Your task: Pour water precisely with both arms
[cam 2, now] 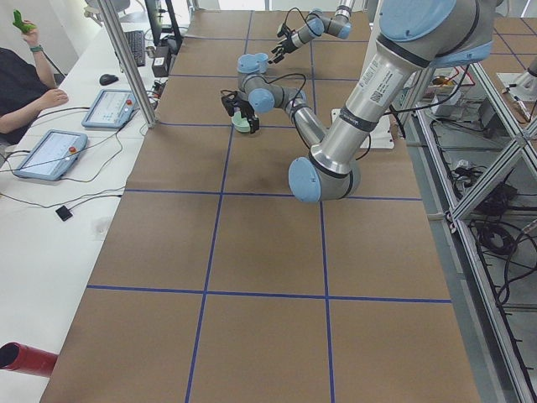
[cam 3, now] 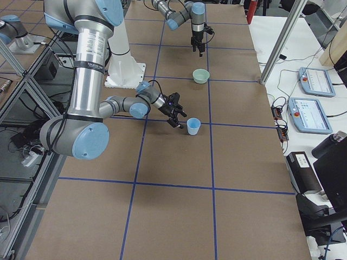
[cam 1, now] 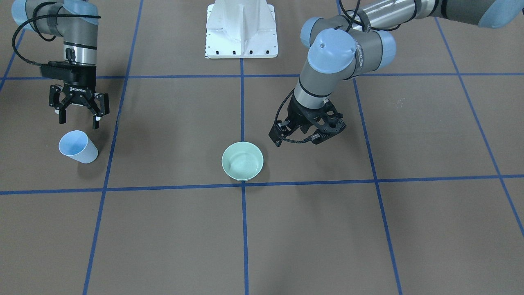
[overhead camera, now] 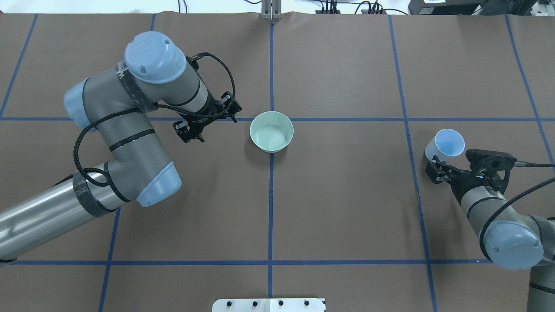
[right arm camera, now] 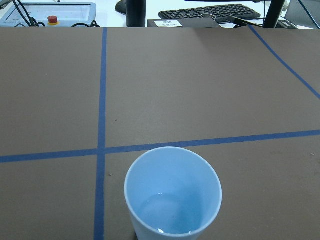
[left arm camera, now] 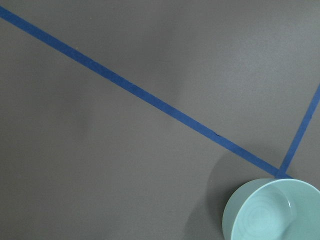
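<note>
Water [right arm camera: 167,212]: shallow in the pale blue cup [cam 1: 77,148], which stands upright on the worktop [cam 1: 327,229], robot's right side.
Right tool [cam 1: 79,122]: fingers spread, empty; cup just beyond them, away from the base.
Left tool [cam 1: 283,135]: angled down beside the green bowl [cam 1: 242,160]; fingers spread.
Nearer arm: right.

Upright pale blue cup [right arm camera: 172,196] holds shallow water [right arm camera: 168,218].

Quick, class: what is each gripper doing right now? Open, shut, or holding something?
Left gripper: open, holding nothing, beside the bowl.
Right gripper: open, holding nothing, close to the cup.
</note>
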